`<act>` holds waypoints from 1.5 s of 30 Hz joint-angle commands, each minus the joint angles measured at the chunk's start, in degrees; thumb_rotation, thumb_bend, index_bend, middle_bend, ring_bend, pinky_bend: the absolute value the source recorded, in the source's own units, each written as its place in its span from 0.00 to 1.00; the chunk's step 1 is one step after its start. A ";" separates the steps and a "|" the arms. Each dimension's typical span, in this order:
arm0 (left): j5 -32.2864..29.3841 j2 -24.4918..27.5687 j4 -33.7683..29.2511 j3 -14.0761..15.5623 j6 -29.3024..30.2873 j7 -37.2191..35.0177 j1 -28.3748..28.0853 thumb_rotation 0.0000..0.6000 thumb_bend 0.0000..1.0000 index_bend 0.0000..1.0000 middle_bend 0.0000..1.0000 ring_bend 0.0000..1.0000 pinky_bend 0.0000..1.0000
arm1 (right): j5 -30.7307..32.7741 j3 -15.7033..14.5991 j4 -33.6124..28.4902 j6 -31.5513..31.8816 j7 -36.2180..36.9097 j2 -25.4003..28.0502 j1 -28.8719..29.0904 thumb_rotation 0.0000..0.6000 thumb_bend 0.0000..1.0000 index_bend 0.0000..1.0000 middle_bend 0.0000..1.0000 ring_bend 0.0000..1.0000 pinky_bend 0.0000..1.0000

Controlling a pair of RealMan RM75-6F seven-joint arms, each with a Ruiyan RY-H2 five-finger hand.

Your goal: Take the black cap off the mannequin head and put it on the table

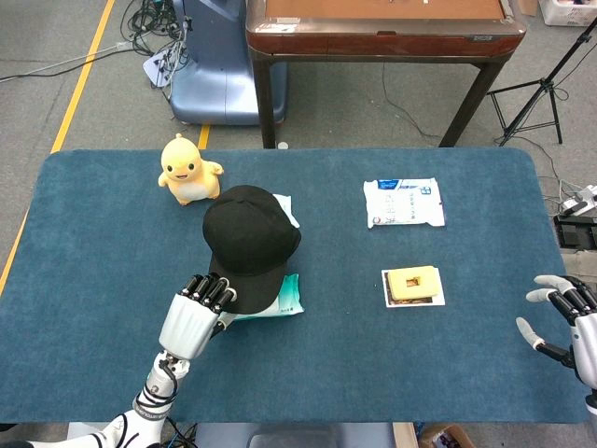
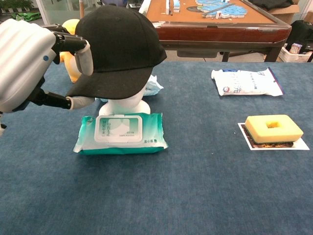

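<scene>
The black cap [image 2: 120,46] sits on the white mannequin head [image 2: 122,105], of which only the lower part shows under the tilted-up brim. My left hand [image 2: 24,63] grips the brim from the left, fingers on top and thumb beneath. From above, the cap [image 1: 250,240] hides the head entirely, and the left hand [image 1: 193,317] is at its near-left edge. My right hand [image 1: 562,315] hovers at the table's right edge, far from the cap, fingers spread and holding nothing.
A green wipes pack [image 2: 120,133] lies right in front of the mannequin base. A yellow duck toy [image 1: 189,170] stands behind left. On the right lie a white packet [image 1: 403,202] and a yellow sponge [image 1: 412,283] on a card.
</scene>
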 commanded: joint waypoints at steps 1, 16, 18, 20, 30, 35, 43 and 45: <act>0.06 0.09 0.09 0.09 0.05 -0.23 -0.12 1.00 0.09 0.59 0.57 0.42 0.51 | 0.06 0.01 -0.04 -0.02 0.01 0.03 0.00 1.00 0.24 0.46 0.34 0.28 0.50; -0.50 0.61 0.21 0.89 -0.91 0.48 -0.26 1.00 0.28 0.53 0.57 0.42 0.51 | 0.04 -0.03 0.03 -0.04 0.03 0.02 0.02 1.00 0.25 0.46 0.34 0.28 0.50; -0.57 0.62 0.21 0.95 -0.90 0.48 -0.24 1.00 0.30 0.54 0.57 0.42 0.51 | 0.06 -0.02 0.03 -0.02 0.04 0.01 0.01 1.00 0.25 0.46 0.34 0.28 0.50; -0.68 0.64 0.25 0.96 -0.88 0.41 -0.23 1.00 0.31 0.55 0.57 0.42 0.51 | 0.08 -0.02 0.03 -0.01 0.05 0.01 0.00 1.00 0.24 0.46 0.34 0.28 0.50; -0.80 0.31 1.07 0.72 0.29 -1.25 -0.29 1.00 0.35 0.59 0.58 0.42 0.51 | 0.07 -0.05 0.02 -0.13 0.00 0.01 0.05 1.00 0.24 0.46 0.34 0.28 0.50; -0.66 -0.12 2.15 0.38 0.93 -2.33 -0.70 1.00 0.35 0.61 0.59 0.43 0.52 | 0.07 -0.05 0.00 -0.21 -0.12 -0.01 0.10 1.00 0.25 0.46 0.34 0.28 0.50; 0.03 -1.35 4.03 -0.54 2.63 -4.29 -1.86 1.00 0.38 0.65 0.62 0.45 0.54 | 0.10 -0.06 0.01 -0.29 -0.12 -0.02 0.14 1.00 0.24 0.46 0.34 0.28 0.50; 0.03 -1.62 4.57 -0.74 2.74 -4.51 -2.18 1.00 0.38 0.66 0.62 0.45 0.54 | 0.11 -0.05 0.02 -0.26 -0.08 -0.02 0.14 1.00 0.24 0.46 0.34 0.28 0.50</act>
